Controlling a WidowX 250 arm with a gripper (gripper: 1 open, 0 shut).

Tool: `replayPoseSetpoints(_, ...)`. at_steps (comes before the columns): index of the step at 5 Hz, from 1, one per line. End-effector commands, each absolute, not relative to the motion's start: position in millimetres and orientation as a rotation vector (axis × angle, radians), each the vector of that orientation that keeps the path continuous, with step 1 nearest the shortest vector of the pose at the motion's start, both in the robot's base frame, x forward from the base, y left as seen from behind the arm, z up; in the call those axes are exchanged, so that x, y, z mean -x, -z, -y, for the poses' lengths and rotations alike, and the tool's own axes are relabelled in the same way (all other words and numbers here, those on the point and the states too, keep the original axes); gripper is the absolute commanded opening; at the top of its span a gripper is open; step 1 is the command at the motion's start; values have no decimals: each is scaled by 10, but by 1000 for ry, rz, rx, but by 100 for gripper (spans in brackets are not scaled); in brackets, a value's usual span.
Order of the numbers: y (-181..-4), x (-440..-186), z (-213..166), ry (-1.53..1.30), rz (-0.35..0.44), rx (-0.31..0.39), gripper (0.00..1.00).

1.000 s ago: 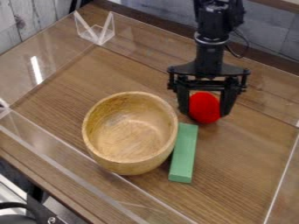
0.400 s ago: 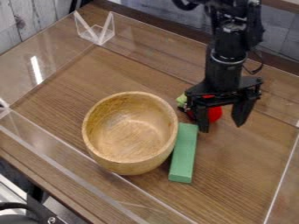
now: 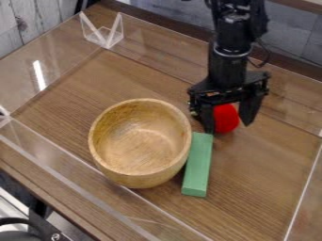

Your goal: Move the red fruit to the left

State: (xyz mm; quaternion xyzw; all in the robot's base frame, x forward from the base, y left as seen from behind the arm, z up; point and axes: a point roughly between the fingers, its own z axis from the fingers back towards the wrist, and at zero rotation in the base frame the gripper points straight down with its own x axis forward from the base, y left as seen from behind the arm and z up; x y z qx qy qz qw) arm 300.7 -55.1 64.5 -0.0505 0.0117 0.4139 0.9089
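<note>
Sitting on the wooden table [image 3: 88, 80], the red fruit [image 3: 227, 116] lies right of centre, between the two black fingers of the gripper [image 3: 229, 119]. It is small, rounded and bright red, and most of its upper part is hidden by the gripper's body, so any leafy top cannot be made out. The jaws stand wide, one finger on each side of the fruit, and the fingers [image 3: 201, 114] reach down to about table level. Whether the pads touch the fruit cannot be told from this view; nothing shows it lifted, and it appears to rest on the wood.

The black arm [image 3: 233, 42] rises almost straight up from the gripper and leaves the top of the picture, so the gripper points downward over the fruit.

Just left of the fruit and slightly nearer the camera stands the wooden bowl [image 3: 139, 141], pale, round and much larger than the fruit; its inside shows nothing in it. The fruit lies near the bowl's right rim but apart from it. Beside the bowl's right edge lies the flat green block [image 3: 199, 164], long and narrow, its length running from near the fruit toward the front of the table. Its upper end lies just below the left finger.

Clear plastic walls [image 3: 32, 71] ring the table. At the far left corner a small clear plastic piece [image 3: 104, 30] stands on the wall's edge, well apart from the fruit.
</note>
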Motion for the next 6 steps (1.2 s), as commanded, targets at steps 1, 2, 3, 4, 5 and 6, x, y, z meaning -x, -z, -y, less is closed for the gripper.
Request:
replayPoseSetpoints(1,-883,-3092,512,-877,45,146,100)
replayPoseSetpoints(2,-951,-3119,593,-924,55,146,100)
replayPoseSetpoints(3,-1024,-3144,685,-959,62,147,100)
replayPoseSetpoints(4,-1002,-3099,738,-994,73,139,100)
replayPoseSetpoints(5,-965,-3045,746,-1029,81,130,100)
replayPoseSetpoints(6,-869,-3027,578,-976,82,130,100)
